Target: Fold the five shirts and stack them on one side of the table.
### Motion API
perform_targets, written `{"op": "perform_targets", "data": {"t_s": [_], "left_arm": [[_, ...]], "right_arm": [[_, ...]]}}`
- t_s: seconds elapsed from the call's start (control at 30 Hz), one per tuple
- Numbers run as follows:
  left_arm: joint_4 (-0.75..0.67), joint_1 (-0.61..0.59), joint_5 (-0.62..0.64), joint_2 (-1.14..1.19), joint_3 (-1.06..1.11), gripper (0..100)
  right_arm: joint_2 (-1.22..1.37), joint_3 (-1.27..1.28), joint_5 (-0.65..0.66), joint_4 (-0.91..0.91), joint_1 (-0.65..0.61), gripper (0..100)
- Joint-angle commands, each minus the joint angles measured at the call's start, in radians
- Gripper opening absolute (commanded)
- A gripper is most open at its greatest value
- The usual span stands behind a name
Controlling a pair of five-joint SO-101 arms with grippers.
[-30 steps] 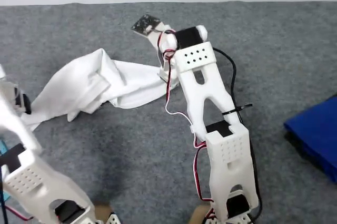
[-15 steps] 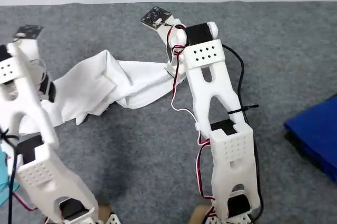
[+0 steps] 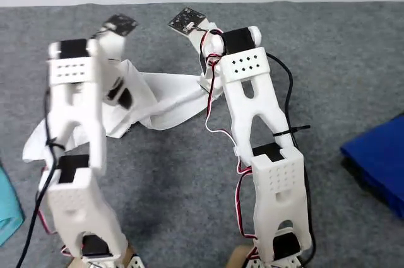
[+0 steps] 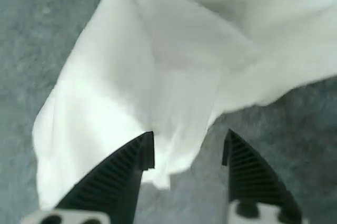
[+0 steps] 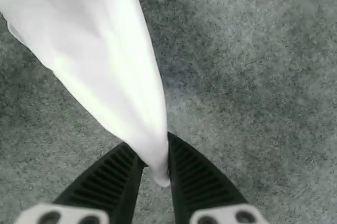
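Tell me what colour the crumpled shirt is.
The shirt is plain white, clearest in the high view.

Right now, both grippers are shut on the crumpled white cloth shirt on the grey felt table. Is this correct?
Not fully. The right gripper is shut on the crumpled white cloth shirt on the grey felt table, but the left gripper is open, jaws apart over the shirt, as the left wrist view shows.
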Motion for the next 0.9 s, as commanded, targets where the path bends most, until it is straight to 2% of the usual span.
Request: {"op": "perform_targets", "data": {"t_s": [0.0, 0.2, 0.3, 0.43, 0.63, 0.87], "left_arm": [[-0.094, 0.012, 0.005, 0.066, -0.018, 23], [-0.149, -0.014, 0.000, 0.181, -0.019, 22], [-0.155, -0.025, 0.000, 0.181, -0.044, 14], [-0.061, -0.064, 0.000, 0.181, -0.202, 0], [0.130, -0.172, 0.000, 0.189, -0.519, 0], [0.158, -0.292, 0.000, 0.189, -0.630, 0]], "right_arm": [[-0.013, -0.046, 0.003, 0.041, 0.016, 1.1], [-0.013, -0.044, 0.003, 0.041, 0.016, 1.1], [-0.012, -0.044, 0.003, 0.041, 0.016, 1.1], [-0.018, -0.018, 0.003, 0.039, 0.019, 1.1], [-0.024, -0.031, 0.002, 0.041, 0.081, 1.1], [-0.035, -0.032, 0.002, 0.041, 0.142, 1.1]]}}
